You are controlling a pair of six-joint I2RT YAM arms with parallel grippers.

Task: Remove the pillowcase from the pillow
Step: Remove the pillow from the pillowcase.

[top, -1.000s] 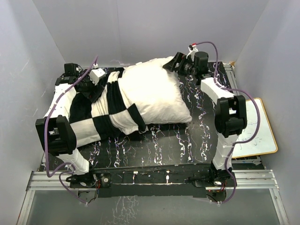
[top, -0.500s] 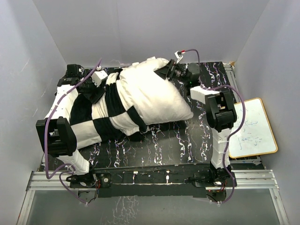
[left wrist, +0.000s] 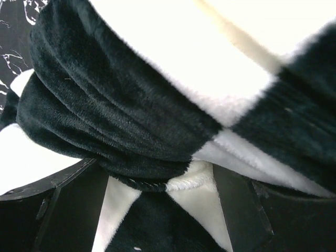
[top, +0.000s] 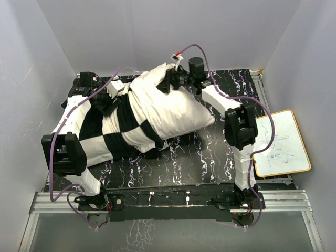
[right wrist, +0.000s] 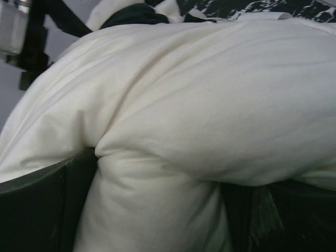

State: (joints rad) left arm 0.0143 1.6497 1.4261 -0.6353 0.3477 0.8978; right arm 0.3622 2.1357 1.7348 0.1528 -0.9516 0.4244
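Observation:
The off-white pillow (top: pixel 168 105) lies across the black table, its right half bare. The black-and-white checkered pillowcase (top: pixel 105 134) covers its left half, bunched near the middle. My left gripper (top: pixel 109 100) is shut on the pillowcase's bunched edge (left wrist: pixel 173 181) at the far left. My right gripper (top: pixel 169 83) is open around the pillow's far top corner (right wrist: pixel 157 210), with pillow fabric between the fingers (right wrist: pixel 47 205).
A small whiteboard (top: pixel 283 144) lies off the table's right edge. White walls close in on three sides. The black marbled table (top: pixel 199 163) shows bare in front of the pillow. Purple cables loop over both arms.
My right gripper has moved left along the far edge with the pillow corner, shoving the pillow leftward and bunching it. My left gripper has held its grip, shifting slightly.

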